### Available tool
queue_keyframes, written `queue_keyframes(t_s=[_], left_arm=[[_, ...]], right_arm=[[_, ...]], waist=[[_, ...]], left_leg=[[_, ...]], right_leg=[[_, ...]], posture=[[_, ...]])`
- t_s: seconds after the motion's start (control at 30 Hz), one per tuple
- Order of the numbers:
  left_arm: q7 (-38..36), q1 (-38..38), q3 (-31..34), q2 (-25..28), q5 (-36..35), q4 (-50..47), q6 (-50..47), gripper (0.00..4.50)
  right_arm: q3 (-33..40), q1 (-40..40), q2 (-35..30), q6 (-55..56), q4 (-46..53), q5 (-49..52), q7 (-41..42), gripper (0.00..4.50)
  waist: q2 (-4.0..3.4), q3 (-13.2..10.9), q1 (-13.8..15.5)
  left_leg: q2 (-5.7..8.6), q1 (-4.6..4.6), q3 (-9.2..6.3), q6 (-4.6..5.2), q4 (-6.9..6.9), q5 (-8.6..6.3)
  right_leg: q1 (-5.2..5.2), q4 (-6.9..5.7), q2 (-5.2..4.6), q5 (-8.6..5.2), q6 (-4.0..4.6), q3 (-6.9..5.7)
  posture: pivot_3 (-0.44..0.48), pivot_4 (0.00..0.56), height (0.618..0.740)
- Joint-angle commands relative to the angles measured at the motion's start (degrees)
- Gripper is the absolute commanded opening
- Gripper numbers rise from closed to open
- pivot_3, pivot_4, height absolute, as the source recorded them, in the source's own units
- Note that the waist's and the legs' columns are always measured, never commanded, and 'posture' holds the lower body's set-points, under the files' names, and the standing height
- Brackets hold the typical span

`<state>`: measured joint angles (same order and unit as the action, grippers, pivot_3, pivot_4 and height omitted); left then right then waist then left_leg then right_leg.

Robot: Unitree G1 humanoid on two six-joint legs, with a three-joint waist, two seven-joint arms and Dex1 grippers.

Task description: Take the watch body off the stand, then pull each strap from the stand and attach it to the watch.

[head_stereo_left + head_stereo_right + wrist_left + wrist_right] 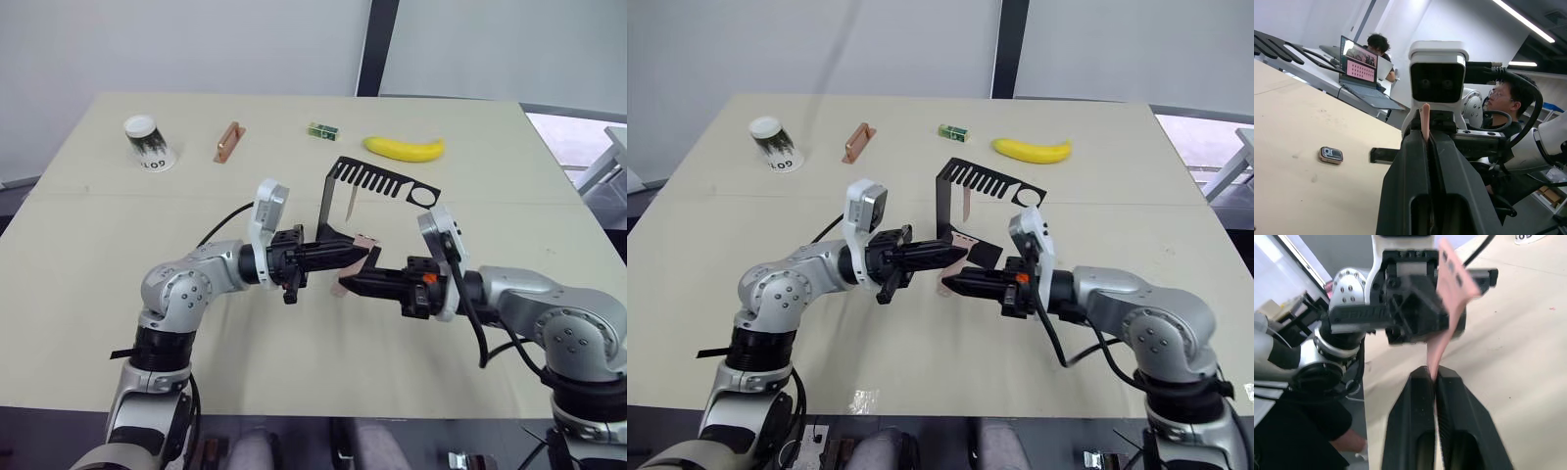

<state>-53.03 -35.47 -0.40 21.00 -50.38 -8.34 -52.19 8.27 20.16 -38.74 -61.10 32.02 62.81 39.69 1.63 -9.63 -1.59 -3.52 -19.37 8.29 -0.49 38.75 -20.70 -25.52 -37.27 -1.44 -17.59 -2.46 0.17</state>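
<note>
Beige table (118, 235) centre: both grippers (364, 257) (351, 284) pinch one soft, light pink strap (1447, 308); hold it near the ends.

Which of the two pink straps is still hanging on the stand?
The hanging strap under the stand's comb arm; the holed strap is pinched in the left gripper.

My head pair looks down over the table (118, 245); both frames share it. Each wrist camera sights close along its own fingers toward the opposite arm.
</note>
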Motion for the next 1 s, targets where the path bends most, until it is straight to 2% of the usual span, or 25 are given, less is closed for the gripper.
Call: queue_keyframes(t_s=[0.03, 0.17, 0.2, 0.37, 0.5, 0.6, 0.77, 0.93, 1.0], left_arm=[[-3.12, -0.24, -0.44, 2.94, 1.05, -2.72, 1.93, 0.00], [-7.09, -0.24, -1.70, 6.53, 2.16, -2.13, 2.82, 0.00], [-8.54, -0.36, -2.27, 7.45, 2.76, -1.44, 3.24, 0.00], [-14.39, -1.64, -5.02, 9.57, 6.63, 2.73, 7.24, 0.00], [-20.39, -1.56, -9.04, 10.85, 12.59, 4.13, 14.99, 0.00], [-23.72, -0.87, -10.87, 11.32, 14.50, 4.30, 17.95, 0.00], [-24.33, -0.78, -11.26, 10.33, 15.09, 5.04, 18.41, 0.00], [-23.21, -0.28, -11.02, 9.14, 15.32, 4.42, 18.35, 0.00], [-22.98, 0.09, -11.05, 8.98, 15.45, 3.93, 18.32, 0.00]], right_arm=[[8.32, -7.33, -2.66, 2.23, 8.69, 3.09, -2.70, 2.31], [16.15, -20.57, -2.53, 5.47, 15.87, 0.48, -8.52, 4.36], [18.45, -25.34, -1.50, 6.99, 17.59, -2.33, -10.25, 4.44], [28.45, -46.98, 5.93, 15.00, 21.91, -14.44, -14.88, 4.44], [34.33, -60.14, 13.30, 22.24, 21.88, -19.13, -13.42, 4.44], [36.74, -66.08, 17.41, 25.75, 22.01, -20.25, -13.46, 4.44], [35.81, -68.23, 19.16, 29.35, 22.42, -20.68, -13.81, 4.44], [32.64, -63.72, 14.60, 30.47, 17.18, -22.16, -11.92, 4.44], [30.33, -58.93, 11.37, 30.40, 12.58, -23.47, -11.39, 4.44]], waist=[[0.00, 0.00, 0.06], [0.00, 0.00, 0.04], [0.00, 0.00, 0.04], [0.01, 0.02, 0.15], [0.00, 0.02, -0.08], [-0.04, 0.02, -0.30], [-0.04, 0.02, -0.31], [-0.03, 0.02, -0.16], [-0.03, 0.02, -0.22]], left_leg=[[0.00, -0.01, -0.01, 0.00, -0.05, 0.00], [0.01, -0.01, -0.02, -0.01, -0.23, 0.01], [0.02, 0.00, -0.01, -0.02, -0.27, 0.02], [0.05, 0.09, 0.02, -0.11, -0.49, 0.09], [0.08, 0.15, 0.09, -0.14, -0.51, 0.13], [0.08, 0.18, 0.15, -0.21, -0.69, 0.15], [0.06, 0.17, 0.16, -0.22, -0.71, 0.15], [0.08, 0.17, 0.13, -0.14, -0.65, 0.12], [0.10, 0.18, 0.13, -0.09, -0.61, 0.12]], right_leg=[[0.00, 0.05, 0.00, 0.00, 0.00, -0.01], [0.02, 0.20, 0.00, 0.01, -0.02, -0.01], [0.02, 0.24, 0.00, 0.01, -0.03, 0.00], [0.05, 0.33, 0.02, 0.01, -0.04, 0.02], [0.07, 0.30, 0.04, 0.02, -0.04, 0.09], [0.09, 0.31, 0.09, 0.00, -0.01, 0.15], [0.10, 0.30, 0.10, -0.01, 0.03, 0.19], [0.09, 0.34, 0.09, 0.00, 0.02, 0.18], [0.09, 0.35, 0.08, 0.00, 0.00, 0.19]], posture=[[0.000, 0.150, 0.740], [0.000, 0.150, 0.740], [0.000, 0.150, 0.740], [0.000, 0.150, 0.740], [0.000, 0.150, 0.740], [0.000, 0.150, 0.740], [0.000, 0.150, 0.740], [0.000, 0.150, 0.740], [0.000, 0.150, 0.740]])
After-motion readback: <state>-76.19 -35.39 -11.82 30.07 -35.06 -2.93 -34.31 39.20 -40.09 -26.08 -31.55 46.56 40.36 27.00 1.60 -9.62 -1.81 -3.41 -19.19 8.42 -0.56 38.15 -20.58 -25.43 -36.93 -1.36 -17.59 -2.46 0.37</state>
